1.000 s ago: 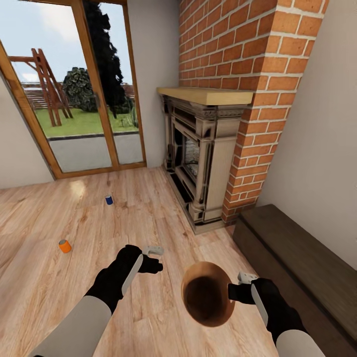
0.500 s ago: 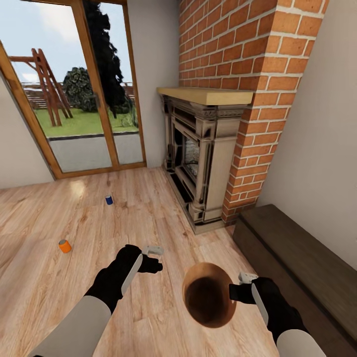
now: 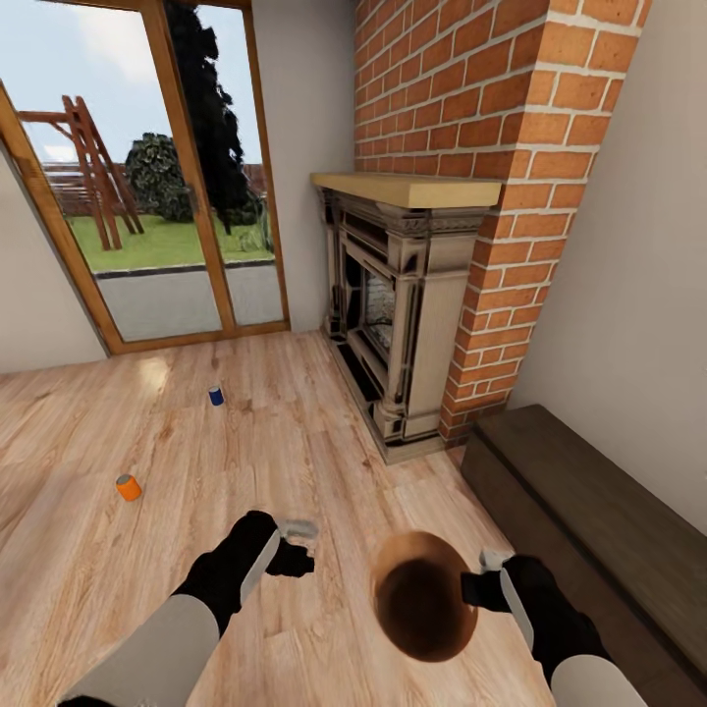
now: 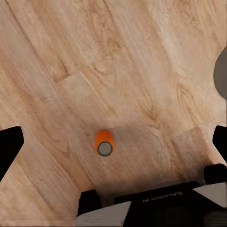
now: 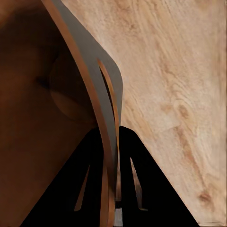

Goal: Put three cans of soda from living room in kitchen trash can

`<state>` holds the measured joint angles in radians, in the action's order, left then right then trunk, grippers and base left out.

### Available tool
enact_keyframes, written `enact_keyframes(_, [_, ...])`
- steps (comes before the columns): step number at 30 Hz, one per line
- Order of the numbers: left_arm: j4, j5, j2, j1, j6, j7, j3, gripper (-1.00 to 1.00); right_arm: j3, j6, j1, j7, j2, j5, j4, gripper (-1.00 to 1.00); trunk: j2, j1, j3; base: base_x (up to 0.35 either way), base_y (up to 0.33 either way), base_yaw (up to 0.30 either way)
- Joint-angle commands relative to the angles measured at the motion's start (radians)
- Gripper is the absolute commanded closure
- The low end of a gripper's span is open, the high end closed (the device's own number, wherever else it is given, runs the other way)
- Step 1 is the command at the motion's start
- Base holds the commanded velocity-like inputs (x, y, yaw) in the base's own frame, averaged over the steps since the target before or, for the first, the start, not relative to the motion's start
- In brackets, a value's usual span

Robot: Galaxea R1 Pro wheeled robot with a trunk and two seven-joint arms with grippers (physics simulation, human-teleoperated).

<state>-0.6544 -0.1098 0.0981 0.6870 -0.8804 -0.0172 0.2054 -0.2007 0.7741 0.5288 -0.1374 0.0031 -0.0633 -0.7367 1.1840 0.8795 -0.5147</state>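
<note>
In the living room, my right gripper [image 3: 475, 583] is shut on the rim of the copper-brown tash can [image 3: 424, 596], held tilted above the floor with its dark inside facing up. The right wrist view shows the can's wall [image 5: 28, 94] pinched edge-on between the jaws. My left gripper [image 3: 299, 548] hangs open over the planks. Its wrist view has an upright orange can of soda [image 4: 104, 143] on the floor between the wide-spread fingers [image 4: 10, 149]. A second orange can [image 3: 129, 487] lies to the left, and a dark blue can [image 3: 216, 396] stands farther off toward the doors.
The ornate fireplace [image 3: 393, 324] and red brick chimney [image 3: 471, 147] rise ahead on the right. A low dark bench [image 3: 589, 520] runs along the right wall. Glass doors [image 3: 147, 196] lie ahead on the left, and light wood floor [image 3: 295, 432] spreads between them.
Both arms have sunk and drawn back a little. The left gripper is lower over the floor, and the tash can has shifted slightly right and down with the right gripper.
</note>
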Motion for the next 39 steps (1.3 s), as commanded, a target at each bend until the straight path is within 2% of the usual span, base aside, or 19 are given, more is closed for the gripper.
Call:
enact_keyframes(1, [0.026,-0.001,0.0,0.0,0.013,-0.003,0.0,-1.0,0.0,0.0,0.0,0.011,0.001,0.017,0.004,1.0,0.0,0.0,0.0,0.0,0.0,0.0])
enact_keyframes(5, [0.124,-0.005,0.0,0.001,0.074,-0.046,-0.002,-1.0,-0.003,-0.006,0.0,0.068,0.0,0.02,0.016,1.0,0.0,0.0,0.0,0.0,0.0,0.0])
enact_keyframes(8, [0.159,-0.007,0.0,0.0,0.105,-0.061,-0.002,-1.0,-0.003,-0.008,0.0,0.081,0.001,0.018,0.018,1.0,0.0,0.0,0.0,0.0,0.0,0.0])
enact_keyframes(13, [0.185,-0.009,-0.002,0.001,0.121,-0.067,-0.003,-1.0,-0.002,-0.01,0.0,0.088,0.002,0.016,0.02,1.0,0.0,0.0,0.0,0.0,0.0,0.0])
enact_keyframes(17, [0.193,-0.01,-0.002,-0.001,0.137,-0.067,-0.003,-1.0,-0.002,-0.046,0.0,0.091,0.001,0.017,0.02,1.0,0.0,0.0,0.0,0.0,0.0,0.0])
enact_keyframes(21, [0.195,-0.01,-0.002,-0.001,0.145,-0.067,-0.003,-1.0,0.004,-0.039,0.0,0.097,0.005,0.013,0.011,1.0,0.0,0.0,0.0,0.0,0.0,0.0])
enact_keyframes(25, [0.196,-0.01,-0.001,-0.001,0.146,-0.068,-0.003,-1.0,0.005,0.018,0.004,0.142,0.005,0.012,-0.049,1.0,0.0,0.0,0.0,0.0,0.0,0.0])
enact_keyframes(29, [0.196,-0.009,-0.001,-0.001,0.145,-0.072,-0.004,-1.0,0.007,0.194,0.009,0.173,0.012,0.017,-0.232,1.0,0.0,0.0,0.0,0.0,0.0,0.0])
enact_keyframes(32, [0.195,-0.01,-0.001,-0.001,0.142,-0.073,-0.004,-1.0,0.007,0.25,0.011,0.177,0.014,0.019,-0.308,1.0,0.0,0.0,0.0,0.0,0.0,0.0])
enact_keyframes(39, [0.196,-0.011,-0.001,-0.005,0.139,-0.072,-0.006,-1.0,0.007,0.273,0.02,0.18,0.013,0.024,-0.369,1.0,0.0,0.0,0.0,0.0,0.0,0.0])
